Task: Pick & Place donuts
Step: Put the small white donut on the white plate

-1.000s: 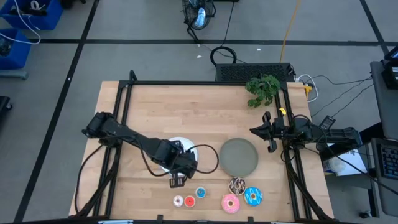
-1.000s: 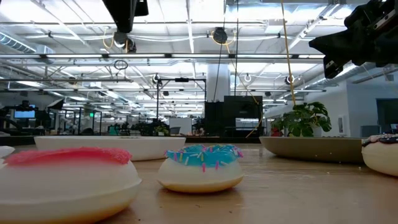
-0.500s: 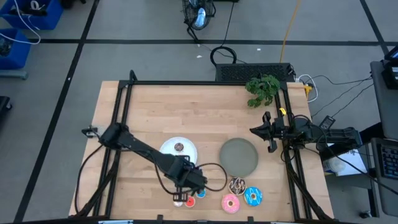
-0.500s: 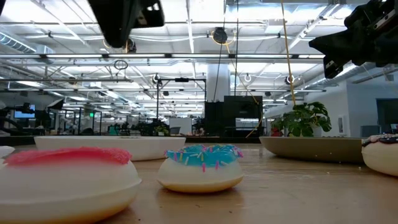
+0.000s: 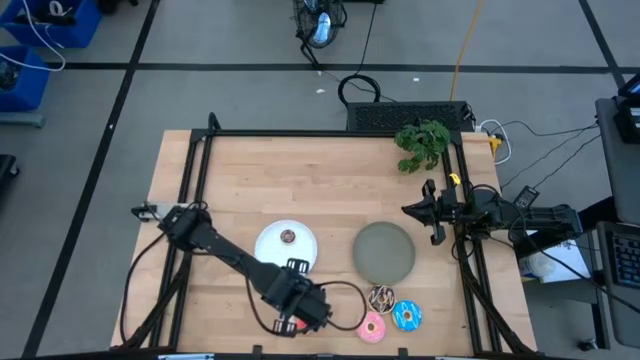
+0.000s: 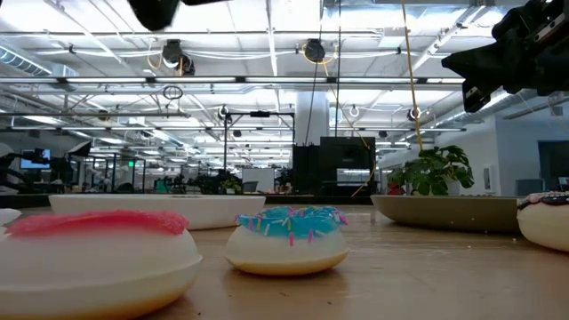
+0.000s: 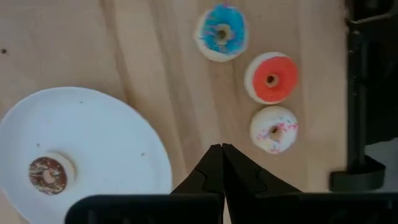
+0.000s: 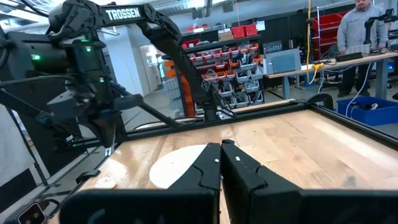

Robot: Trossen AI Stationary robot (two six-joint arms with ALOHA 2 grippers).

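Table [image 5: 300,170] of pale wood carried everything you worked with, ringed by a black frame. Your left arm reached far across it, bringing the left gripper [image 5: 297,318] down to the near edge; its fingers were pressed tight together and held nothing. Your right gripper [image 5: 418,209] waited well off at the far side rail, likewise closed and empty, parked clear of the work.

Beside the left gripper, away from the near edge, lay the white plate [image 7: 112,124], and to the right of that the grey plate [image 5: 384,251]. The white one probably served as the drop spot for the small rings, since the tiny brown donut [image 7: 47,173] already sat on it.

Farther along the edge sat the larger three: the drizzled brown donut [image 5: 380,297], the pink donut [image 5: 372,325] and the blue donut [image 5: 406,316], clustered close together.

Just ahead of the closed fingertips lay a white sprinkled donut [image 7: 273,129], then the red donut [image 7: 271,78], then the small blue donut [image 7: 221,33]. You likely needed to open the jaws before taking the next one.
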